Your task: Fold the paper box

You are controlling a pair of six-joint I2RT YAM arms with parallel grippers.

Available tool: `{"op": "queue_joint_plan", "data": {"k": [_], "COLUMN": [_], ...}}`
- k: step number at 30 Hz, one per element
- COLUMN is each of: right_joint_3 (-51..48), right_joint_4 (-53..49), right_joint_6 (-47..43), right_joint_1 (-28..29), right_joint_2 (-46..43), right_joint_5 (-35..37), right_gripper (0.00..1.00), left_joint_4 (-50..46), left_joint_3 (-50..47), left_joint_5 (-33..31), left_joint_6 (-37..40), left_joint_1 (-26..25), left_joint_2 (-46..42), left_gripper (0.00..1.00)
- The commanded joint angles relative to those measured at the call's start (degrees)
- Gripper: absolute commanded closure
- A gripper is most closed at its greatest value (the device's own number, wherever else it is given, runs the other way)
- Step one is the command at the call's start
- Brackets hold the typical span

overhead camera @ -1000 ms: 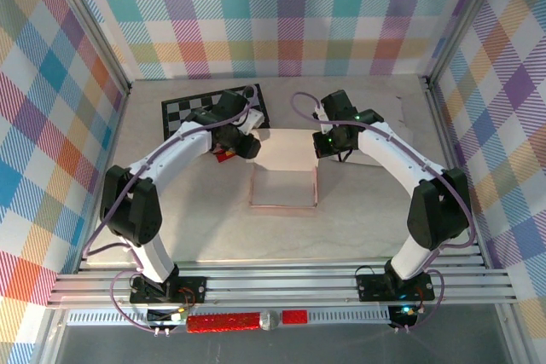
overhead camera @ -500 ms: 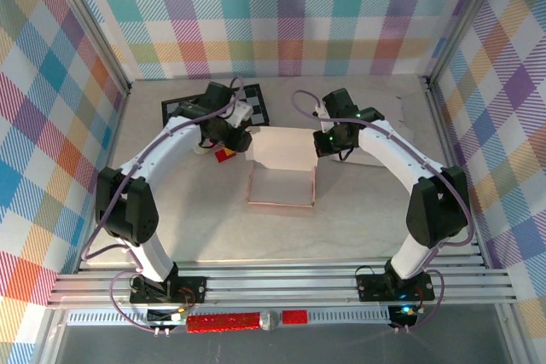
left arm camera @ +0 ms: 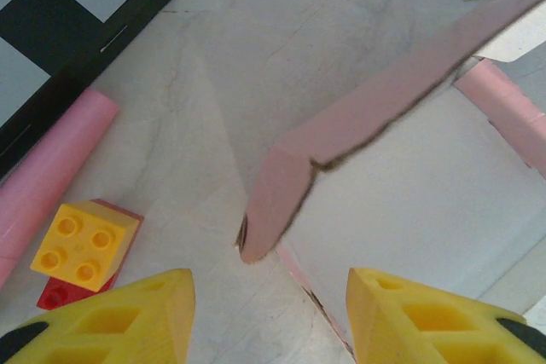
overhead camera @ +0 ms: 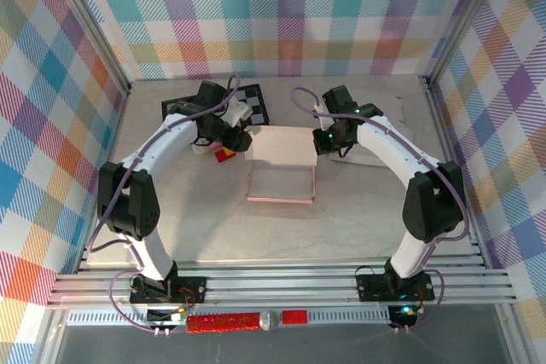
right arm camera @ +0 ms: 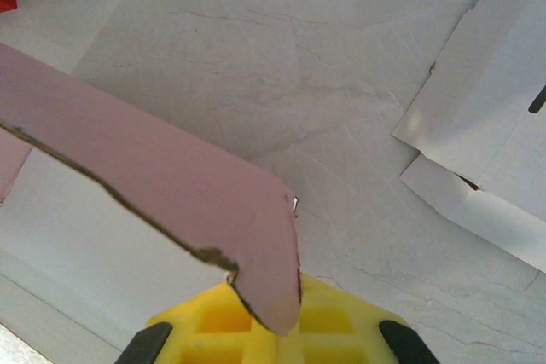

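Paper box (overhead camera: 281, 178) at mid-counter (overhead camera: 188, 219), its rear flap (overhead camera: 286, 144) raised. Right end effector (right arm camera: 260, 317), arm arched inward, is clamped on the flap's right corner. Left end effector (left arm camera: 269, 300), fingers apart, hovers over the flap's left corner.

We find the paper box (overhead camera: 281, 183) in the middle of the bench (overhead camera: 171, 219), its back flap (overhead camera: 286, 144) raised along the far side. Just left of that flap sit two bricks (left arm camera: 85, 240), one on top of the other. A tube (left arm camera: 47, 176) lies just behind them, and a checkerboard (left arm camera: 68, 31) lies behind the tube, at the far left. Loose sheets (overhead camera: 384, 121) lie to the right of the box. The left pincer (overhead camera: 241, 138) is by the flap's left end, the right pincer (overhead camera: 322, 142) at its right end.
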Motion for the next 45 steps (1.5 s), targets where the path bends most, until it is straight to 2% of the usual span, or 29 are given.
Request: {"op": "queue_joint_plan", "data": {"k": [1, 6, 13, 22, 28, 34, 40, 45], "right_joint_3": [1.5, 1.8, 2.1, 2.6, 2.5, 2.0, 0.9, -0.6], "right_joint_4": [-1.8, -1.8, -1.8, -1.4, -0.8, 0.9, 3.2, 6.3], "right_joint_6": [-0.7, -0.6, -0.1, 1.0, 2.1, 6.6, 10.5, 13.5], "right_joint_1": [-0.2, -0.2, -0.2, -0.2, -0.2, 0.2, 0.9, 1.6], "right_joint_2": [1.1, 1.3, 1.5, 1.6, 1.3, 0.8, 0.3, -0.8], "right_joint_5": [-1.7, -1.8, -1.7, -1.8, -1.6, -0.7, 1.5, 2.5], "right_gripper": [1.0, 1.0, 1.0, 1.0, 1.0, 1.0, 1.0, 1.0], "left_joint_4": [2.2, 3.1, 3.3, 4.2, 5.2, 6.5, 6.7, 12.9], "left_joint_3": [2.0, 3.2, 3.6, 2.5, 2.6, 2.0, 0.9, -3.5], "left_joint_5": [-0.2, 1.1, 2.6, 0.0, -1.4, -6.3, -13.4, -15.7], "left_joint_6": [0.9, 0.0, -1.2, -3.0, -4.7, -10.6, -19.4, -25.9], "left_joint_1": [-0.1, -0.2, -0.4, -1.6, -2.4, -3.8, -5.3, -5.5], "left_joint_2": [1.5, 3.3, 3.9, 3.8, 3.0, 1.1, 0.0, -3.6], "left_gripper": [0.51, 0.56, 0.76, 0.83, 0.93, 1.0, 1.0, 1.0]}}
